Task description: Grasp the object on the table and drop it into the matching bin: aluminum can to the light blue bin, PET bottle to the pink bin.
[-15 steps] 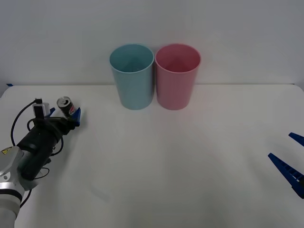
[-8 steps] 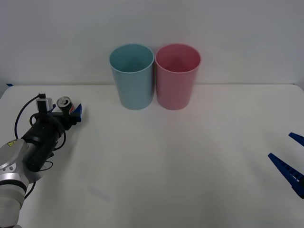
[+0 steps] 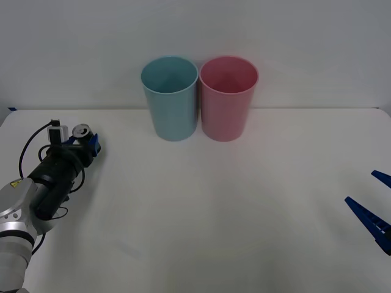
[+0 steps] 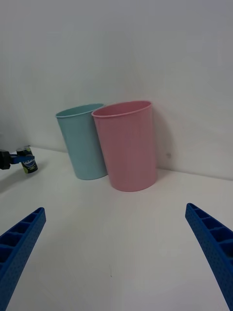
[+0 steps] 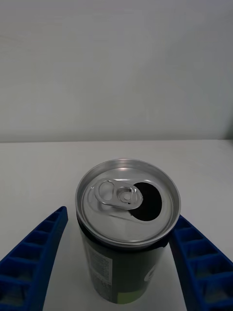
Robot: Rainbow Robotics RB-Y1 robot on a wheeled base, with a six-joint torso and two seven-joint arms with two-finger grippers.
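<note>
Since the frame one second back, the left gripper [image 3: 84,141] has been carried farther along the table [image 3: 214,207] toward the aluminum can [image 3: 82,131], so that its blue fingers [image 3: 93,144], previously seen beside the can's lower body, are now drawn around it and much of the black side is covered in the front view. The can itself has not been displaced; the bins and the right gripper [image 3: 374,210] are likewise unchanged.

The can is stood upright, its long axis vertical and its silver top turned upward. In the left wrist view the pull tab and the open mouth of the can [image 5: 127,233] are seen on that top, and a yellow-green patch is seen low on the body.

The can is placed between the two fingers of the left gripper, one finger [image 5: 31,255] on each side. The fingers are brought close against its sides, but whether they are pressed onto it cannot be told.

The can is located near the table's left edge, well apart from the light blue bin [image 3: 171,101] and the pink bin [image 3: 227,101], which are stood just beside each other at the far side.

The right gripper is held spread wide over the table's right side.
</note>
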